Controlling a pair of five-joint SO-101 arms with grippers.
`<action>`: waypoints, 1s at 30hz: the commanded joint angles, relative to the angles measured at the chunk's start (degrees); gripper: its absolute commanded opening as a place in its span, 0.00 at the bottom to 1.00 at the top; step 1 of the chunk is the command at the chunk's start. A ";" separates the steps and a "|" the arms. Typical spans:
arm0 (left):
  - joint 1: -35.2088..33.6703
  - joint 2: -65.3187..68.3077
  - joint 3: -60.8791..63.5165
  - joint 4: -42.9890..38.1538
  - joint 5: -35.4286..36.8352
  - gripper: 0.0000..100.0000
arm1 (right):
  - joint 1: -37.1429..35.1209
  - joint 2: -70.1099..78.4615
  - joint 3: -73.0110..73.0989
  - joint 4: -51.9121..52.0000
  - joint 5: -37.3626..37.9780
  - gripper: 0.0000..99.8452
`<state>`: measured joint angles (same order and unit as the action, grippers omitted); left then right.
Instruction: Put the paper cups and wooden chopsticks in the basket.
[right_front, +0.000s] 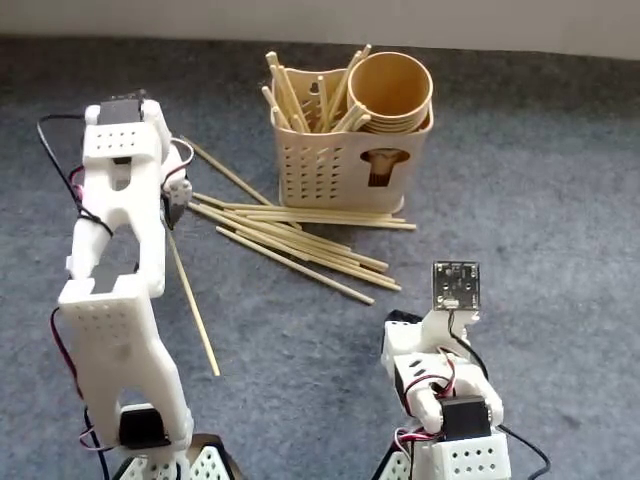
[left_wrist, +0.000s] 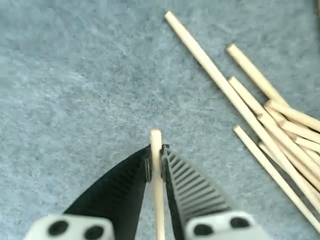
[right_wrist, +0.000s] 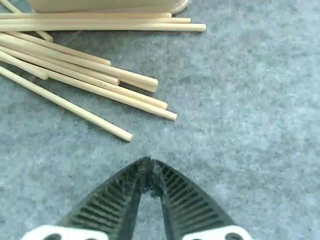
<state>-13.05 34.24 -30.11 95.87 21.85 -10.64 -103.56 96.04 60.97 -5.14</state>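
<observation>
A cream basket (right_front: 330, 170) stands at the back with a stack of paper cups (right_front: 392, 92) and several chopsticks (right_front: 300, 95) in it. More wooden chopsticks (right_front: 300, 240) lie fanned on the carpet in front of it, also the chopstick pile (right_wrist: 90, 75) and the loose chopsticks (left_wrist: 270, 125). My left gripper (left_wrist: 156, 150) is shut on one chopstick (left_wrist: 156, 137) near its tip, left of the pile; that held chopstick (right_front: 195, 310) slants toward the front just to the right of the left arm. My right gripper (right_wrist: 148, 172) is shut on nothing, low over bare carpet just short of the pile.
Grey carpet (right_front: 540, 200) covers the table. The left arm (right_front: 115, 270) stretches along the left side and the folded right arm (right_front: 440, 380) sits at the front right. The basket's base (right_wrist: 100, 5) lies beyond the pile.
</observation>
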 joint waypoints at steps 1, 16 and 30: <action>0.13 -10.95 -1.89 0.53 -1.23 0.01 | -0.57 -1.19 8.48 0.48 -0.44 0.00; 4.09 -32.04 -2.33 -3.25 -4.40 0.01 | -0.57 -1.19 8.48 0.48 -0.44 0.00; 13.05 -44.79 -2.24 -23.47 -4.66 0.01 | -0.57 -0.92 8.48 0.48 -0.44 0.00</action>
<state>-3.91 -6.81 -30.11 78.90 17.89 -10.81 -103.56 96.04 60.97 -5.14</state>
